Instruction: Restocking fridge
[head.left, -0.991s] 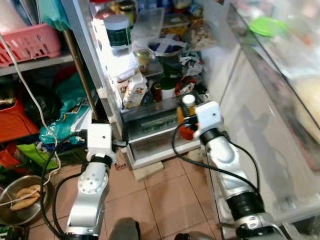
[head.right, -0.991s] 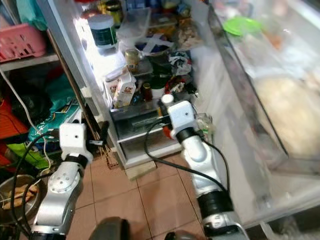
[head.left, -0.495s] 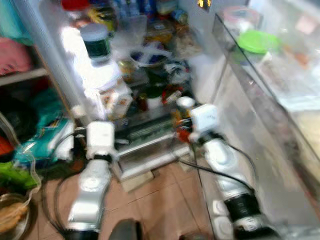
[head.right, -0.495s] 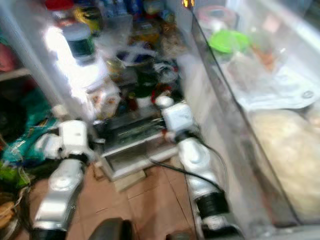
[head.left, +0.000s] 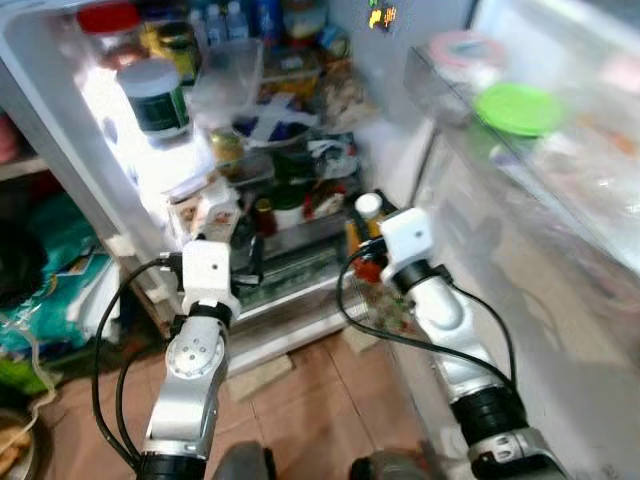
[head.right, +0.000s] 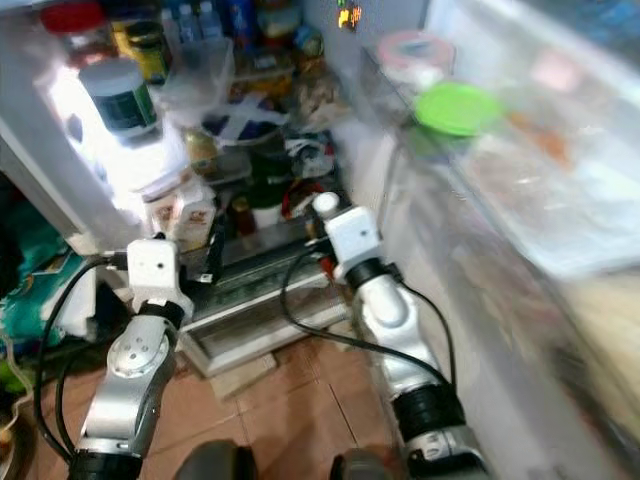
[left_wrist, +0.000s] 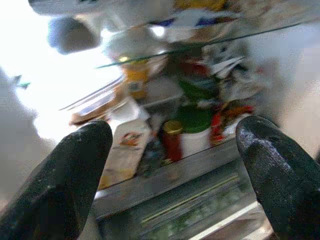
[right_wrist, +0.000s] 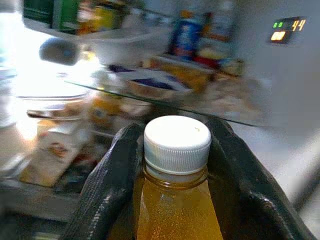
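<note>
Two black fingers of the right gripper (right_wrist: 172, 165) are clamped on a white-capped bottle (right_wrist: 176, 200) of amber drink, held just before the open fridge (head.left: 120, 170) at about one o'clock from the robot. At eleven o'clock, the left gripper (left_wrist: 170, 165) hangs with fingers (left_wrist: 55, 185) spread wide and empty, facing a shelf with a carton (left_wrist: 122, 150) and what looks like a small red jar (left_wrist: 171, 140), blurred. A green-lidded tub (head.left: 518, 108) sits in the door at two o'clock.

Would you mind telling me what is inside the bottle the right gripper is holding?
The bottle, shut between the right gripper's fingers, holds an amber-orange liquid up to its neck under a white cap. Its lower body is out of sight, so any label stays unknown.
</note>
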